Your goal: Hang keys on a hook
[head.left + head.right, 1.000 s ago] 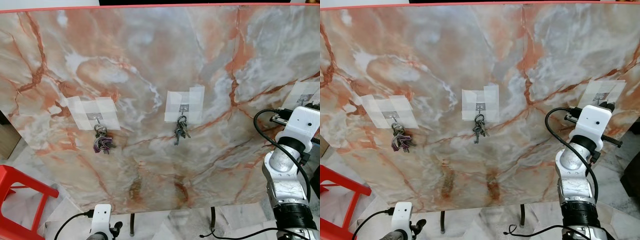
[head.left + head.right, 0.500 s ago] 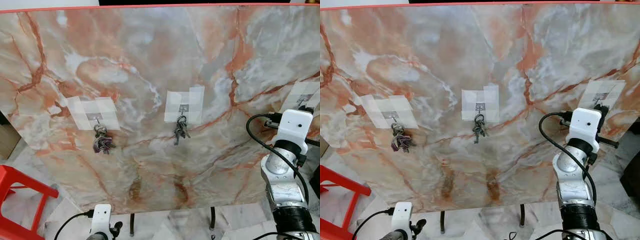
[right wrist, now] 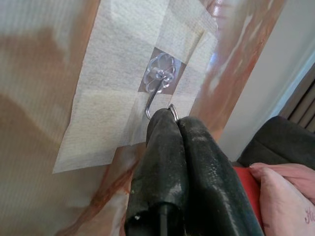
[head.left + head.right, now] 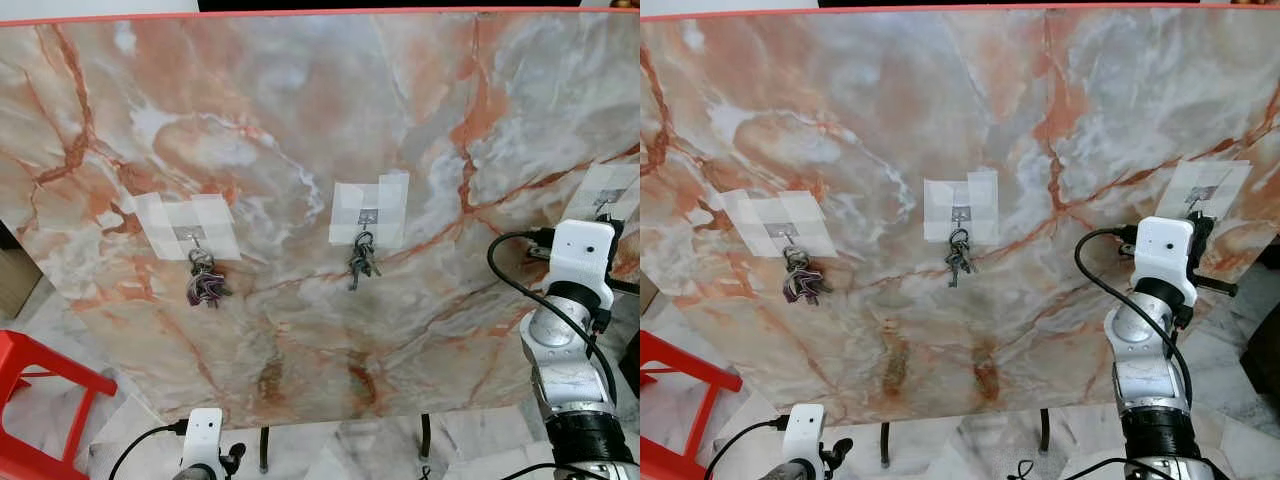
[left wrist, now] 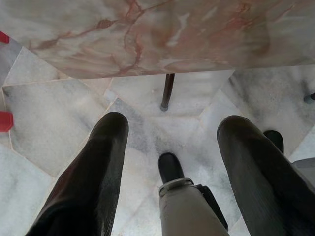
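A marble board [image 4: 300,150] stands upright with three taped hooks. One bunch of keys [image 4: 205,285] hangs on the left hook and another bunch [image 4: 361,262] on the middle hook. My right gripper [image 3: 176,120] is raised to the right hook [image 3: 158,81], its tips just below the hook's bend. It is shut on a thin metal key ring [image 3: 173,108], and any keys on the ring are hidden by the fingers. My left gripper [image 5: 170,132] hangs low and open, pointing at the floor.
A red stool [image 4: 40,385] stands at the lower left. The board's dark leg [image 5: 167,93] rests on the marble floor. My right arm's white wrist housing [image 4: 1165,250] and its cable sit before the board's right edge. Something pink and red [image 3: 283,191] lies beyond that edge.
My right wrist has shifted a little left and down along the board, staying by the right hook. The hanging keys and my left arm have not moved.
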